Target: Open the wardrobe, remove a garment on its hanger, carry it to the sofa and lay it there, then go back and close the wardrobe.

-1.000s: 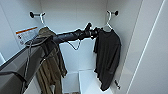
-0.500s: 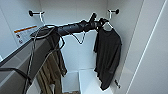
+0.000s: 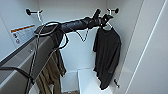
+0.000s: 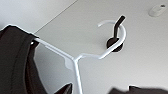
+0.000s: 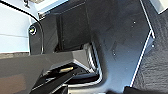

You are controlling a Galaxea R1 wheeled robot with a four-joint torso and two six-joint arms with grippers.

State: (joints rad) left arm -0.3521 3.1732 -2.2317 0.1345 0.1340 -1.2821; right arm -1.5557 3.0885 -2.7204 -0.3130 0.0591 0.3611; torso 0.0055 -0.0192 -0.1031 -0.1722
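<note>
**Left tool at the hanger, shirt on its hook**

The black shirt (image 3: 107,57) hangs inside the open wardrobe (image 3: 75,52), on the right side of the interior, near the right wall. It droops from a thin white hanger (image 4: 75,58), whose curved top is looped over a black hook (image 4: 115,37) fixed to the white right wall. In the left wrist view the hanger's neck and one sloping arm are bare, while black fabric is bunched over the end of that arm.

The left arm (image 3: 75,25) reaches from the left across the wardrobe, and the left tool (image 3: 103,20) sits right at the hanger's neck, just below the hook. It seems to be closing around or beside the wire, but the head view is too blurred there to say whether it is open or has hold of anything.

On the left side of the interior hangs an olive jacket (image 3: 53,72), partly hidden behind the arm. Above it a second black hook (image 3: 28,11) juts from the left wall. A warning label (image 3: 22,33) with an orange stripe is on the left wall.

The right wrist view looks at dark parts of the robot's own body and a strip of dark carpet (image 5: 156,70); the right tool's state cannot be told.
</note>
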